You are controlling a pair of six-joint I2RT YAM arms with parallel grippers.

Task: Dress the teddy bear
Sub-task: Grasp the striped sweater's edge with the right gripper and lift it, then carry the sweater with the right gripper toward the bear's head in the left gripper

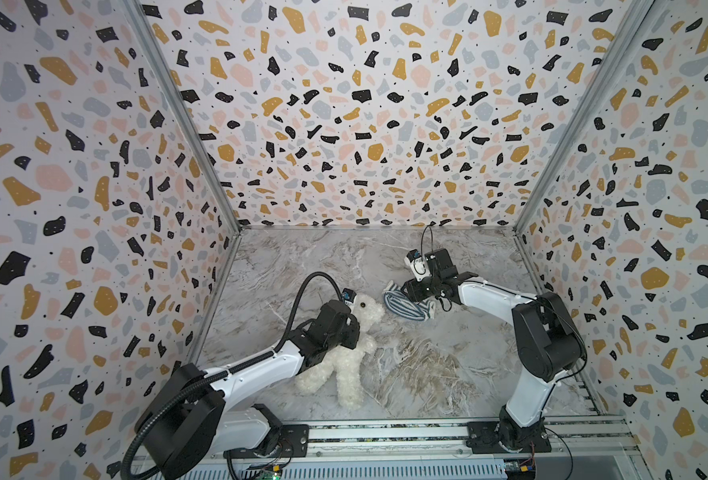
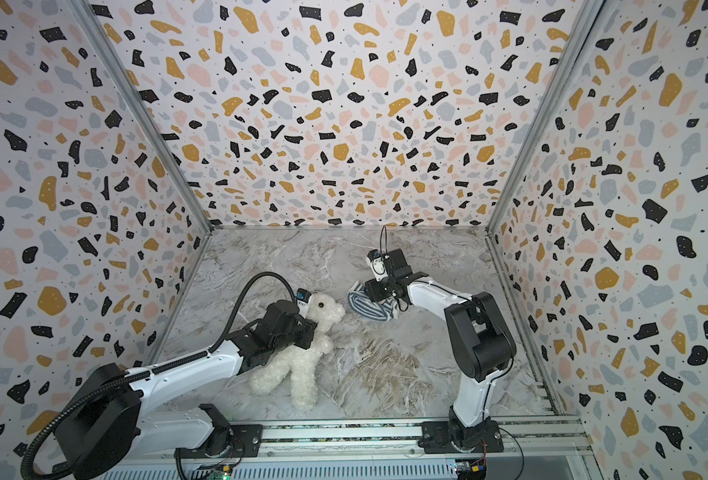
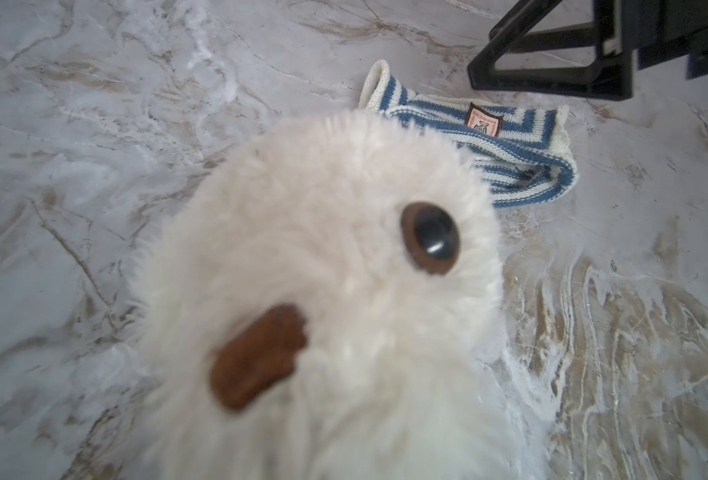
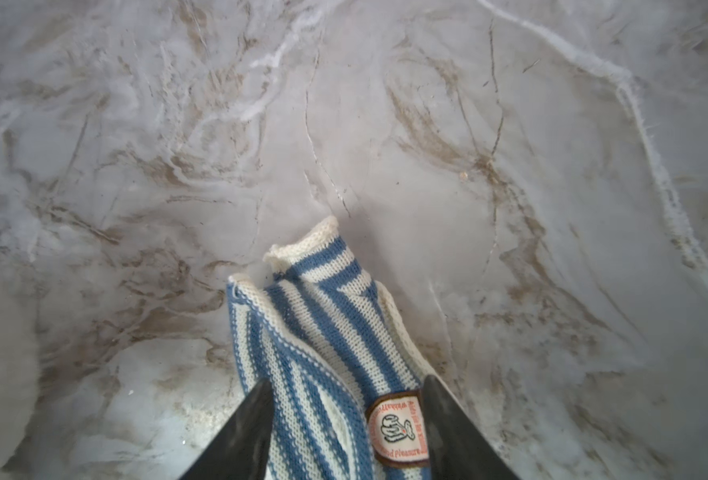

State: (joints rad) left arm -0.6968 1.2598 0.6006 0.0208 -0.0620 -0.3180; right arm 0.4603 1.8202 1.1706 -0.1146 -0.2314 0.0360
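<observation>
While the teddy bear (image 1: 344, 370) lies sprawled on the marble table (image 1: 427, 365), L gripper (image 1: 352, 332): pressed down at the bear's neck, jaws drawn together on the plush; fingertips buried in fur, not seen.
L wrist view: bear's head fills the pic, close & blurry, w/ one dark eye (image 3: 431, 239) and a brown nose (image 3: 260, 357).
R gripper (image 4: 348, 380): jaws apart, one black finger (image 4: 244, 432) each side of the striped shirt (image 4: 323, 332); cloth sits betw. them, not visibly squeezed.
Shirt: blue-and-white knit w/ cream trim, crumpled on the table just off the bear's head, on the R arm's side; a strip of bare marble betw. shirt & bear, no contact.
Badge (image 4: 398, 430): brown-edged patch on the shirt, right by one R finger; lettering only partly legible.
Bear (image 2: 298, 365): white, fluffy, on the table under the L gripper in both top views; head toward the shirt, legs splayed away from it, one arm sticking out on the shirt's side.
Bear's dress: not yet on; fur bare head to foot.
R arm: elbow raised, wrist bent down over the shirt, on the far side of the shirt from the bear.
</observation>
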